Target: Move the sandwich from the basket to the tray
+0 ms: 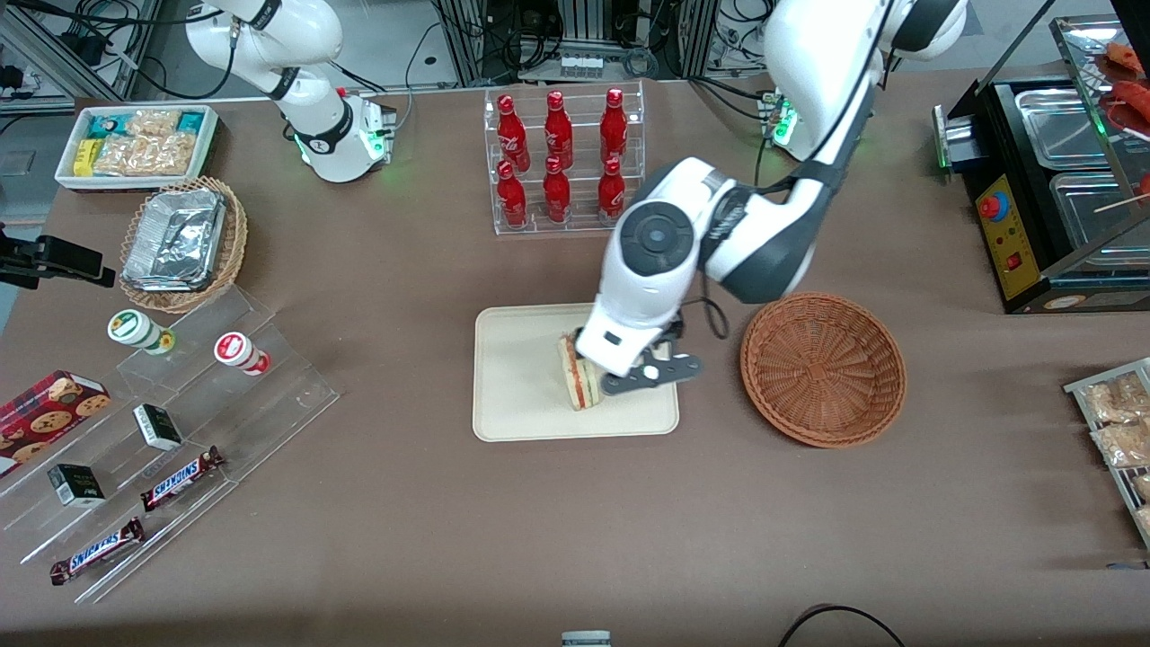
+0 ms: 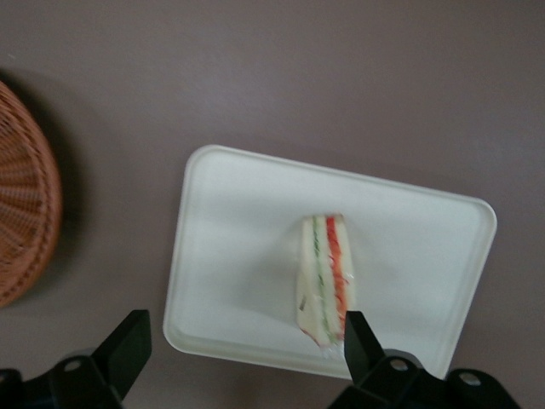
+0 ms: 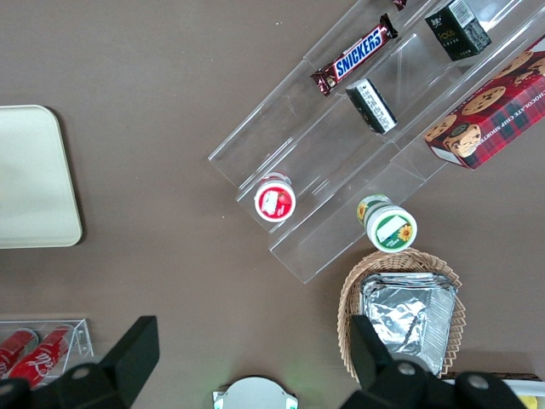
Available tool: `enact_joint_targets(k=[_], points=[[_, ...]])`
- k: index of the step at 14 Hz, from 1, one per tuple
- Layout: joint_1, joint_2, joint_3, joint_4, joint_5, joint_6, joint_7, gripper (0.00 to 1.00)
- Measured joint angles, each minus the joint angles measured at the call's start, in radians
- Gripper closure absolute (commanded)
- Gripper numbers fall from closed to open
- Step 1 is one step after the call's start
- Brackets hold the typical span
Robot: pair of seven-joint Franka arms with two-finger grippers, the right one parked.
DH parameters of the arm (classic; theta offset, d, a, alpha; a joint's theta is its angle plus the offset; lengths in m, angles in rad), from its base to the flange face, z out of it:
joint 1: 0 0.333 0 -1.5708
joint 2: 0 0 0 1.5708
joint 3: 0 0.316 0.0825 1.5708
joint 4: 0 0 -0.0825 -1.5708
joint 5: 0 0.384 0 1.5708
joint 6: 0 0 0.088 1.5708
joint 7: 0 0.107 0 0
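now the tray (image 1: 521,377), a flat cream rectangle with rounded corners and a low rim, holds the sandwich (image 1: 579,382), which stands on edge near the tray's middle, its pale bread and its red and green filling layers facing up. the claw (image 1: 620,382) hangs well above the tray beside the sandwich, spread wide with nothing in it; in the left wrist view its dark fingers (image 2: 126,345) stand well apart, one fingertip close to the sandwich's (image 2: 325,279) narrow end without a clear grip on it. most of the tray's (image 2: 409,247) smooth surface is bare. the basket (image 1: 822,368), round, shallow and woven of reddish-brown wicker, sits on the brown desk (image 1: 575,521) just beside the tray toward the working arm's end, with a narrow strip of desk between them, and has nothing inside. nearer the front camera the desk lies open.
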Motion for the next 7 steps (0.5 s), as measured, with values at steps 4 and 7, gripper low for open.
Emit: enact_joint_targets(k=[4, 7], points=[[0.118, -0.076, 0.019, -0.059, 0.000, -0.038, 0.157, 0.00], [0.188, -0.140, 0.020, -0.105, 0.000, -0.095, 0.275, 0.00]])
